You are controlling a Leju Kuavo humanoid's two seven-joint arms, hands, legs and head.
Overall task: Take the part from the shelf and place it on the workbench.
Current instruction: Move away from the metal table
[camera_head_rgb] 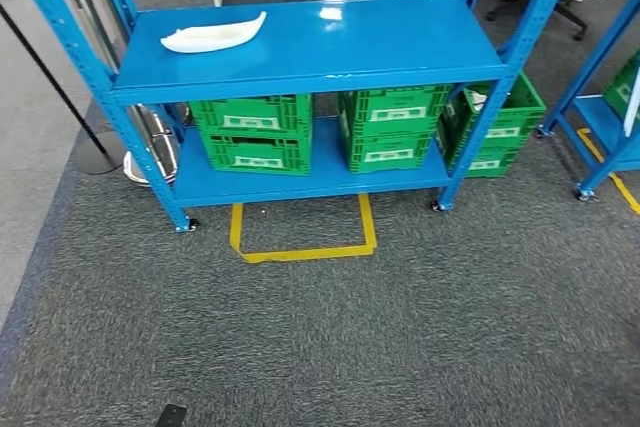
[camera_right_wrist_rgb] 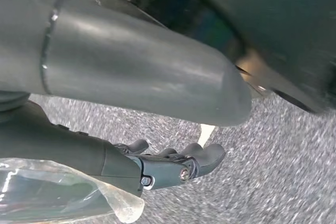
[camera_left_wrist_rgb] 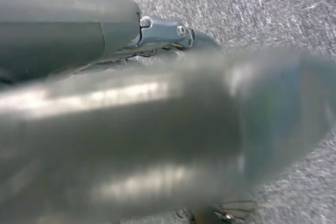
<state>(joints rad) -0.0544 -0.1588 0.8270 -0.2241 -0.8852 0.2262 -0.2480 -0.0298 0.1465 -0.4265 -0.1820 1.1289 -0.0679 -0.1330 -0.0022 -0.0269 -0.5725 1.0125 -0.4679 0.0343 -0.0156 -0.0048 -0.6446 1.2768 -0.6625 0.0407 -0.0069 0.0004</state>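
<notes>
The part [camera_head_rgb: 213, 35] is a long white curved shell. It lies at the left end of the blue shelf's [camera_head_rgb: 317, 57] middle board, with bare board to its right. My left hand [camera_left_wrist_rgb: 158, 129] hangs low over grey carpet; its thick thumb is blurred close to the camera and its dark fingers [camera_left_wrist_rgb: 166, 31] run straight out with nothing in them. My right hand [camera_right_wrist_rgb: 130, 77] also hangs over the carpet, its dark fingers [camera_right_wrist_rgb: 178, 163] slightly bent and apart from the thumb, holding nothing. Both hands are far from the part.
Green crates [camera_head_rgb: 256, 132] [camera_head_rgb: 392, 125] fill the lower board, and another [camera_head_rgb: 498, 117] stands behind the right post. A yellow tape square [camera_head_rgb: 302, 237] marks the carpet before the shelf. A second blue rack [camera_head_rgb: 604, 117] stands at the right. A round stand base [camera_head_rgb: 98, 152] is at the left.
</notes>
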